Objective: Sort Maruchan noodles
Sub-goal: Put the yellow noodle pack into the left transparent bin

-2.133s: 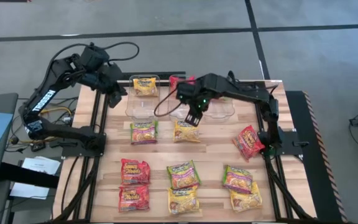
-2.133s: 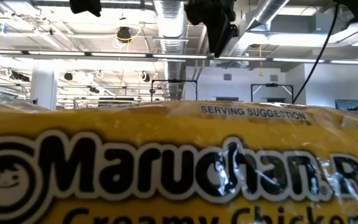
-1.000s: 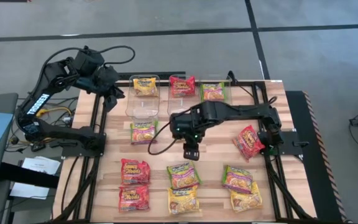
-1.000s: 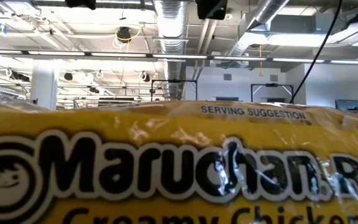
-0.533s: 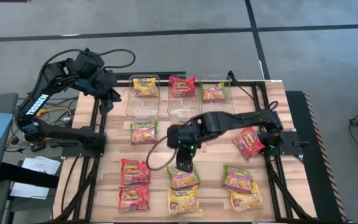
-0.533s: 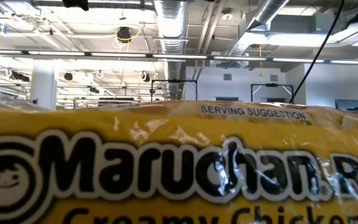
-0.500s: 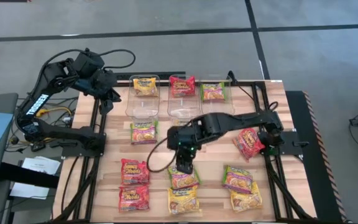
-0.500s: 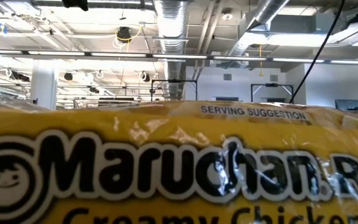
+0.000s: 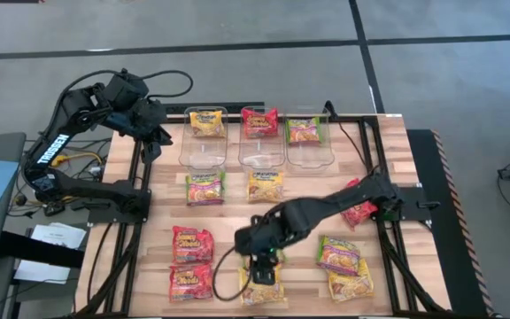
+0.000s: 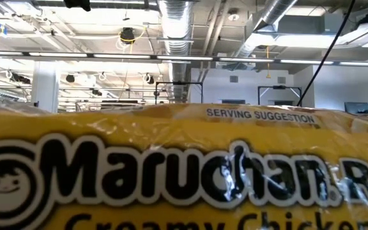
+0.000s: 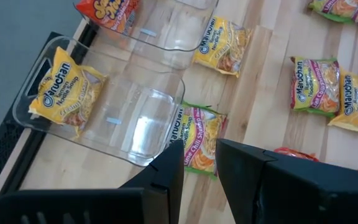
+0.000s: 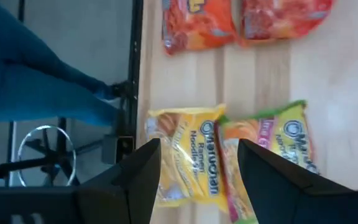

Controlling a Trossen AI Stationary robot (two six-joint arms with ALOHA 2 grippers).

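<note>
Right gripper [image 9: 264,270] hangs open above the yellow packet [image 9: 261,284] at the tabletop's near edge, apparently to grasp it; left gripper [image 9: 153,142], part-open and empty, waits beside the bins [image 9: 204,152].

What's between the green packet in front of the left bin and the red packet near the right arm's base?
In the high view, one yellow packet, then bare table up to the right arm crossing above.

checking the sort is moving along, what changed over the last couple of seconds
The right tool left the yellow packet lying in front of the middle bin and swept toward the near edge; it now hovers open over the front yellow packet. The left tool shifted slightly beside the left bin, holding nothing. The other packets and the bins stayed as they were.
</note>
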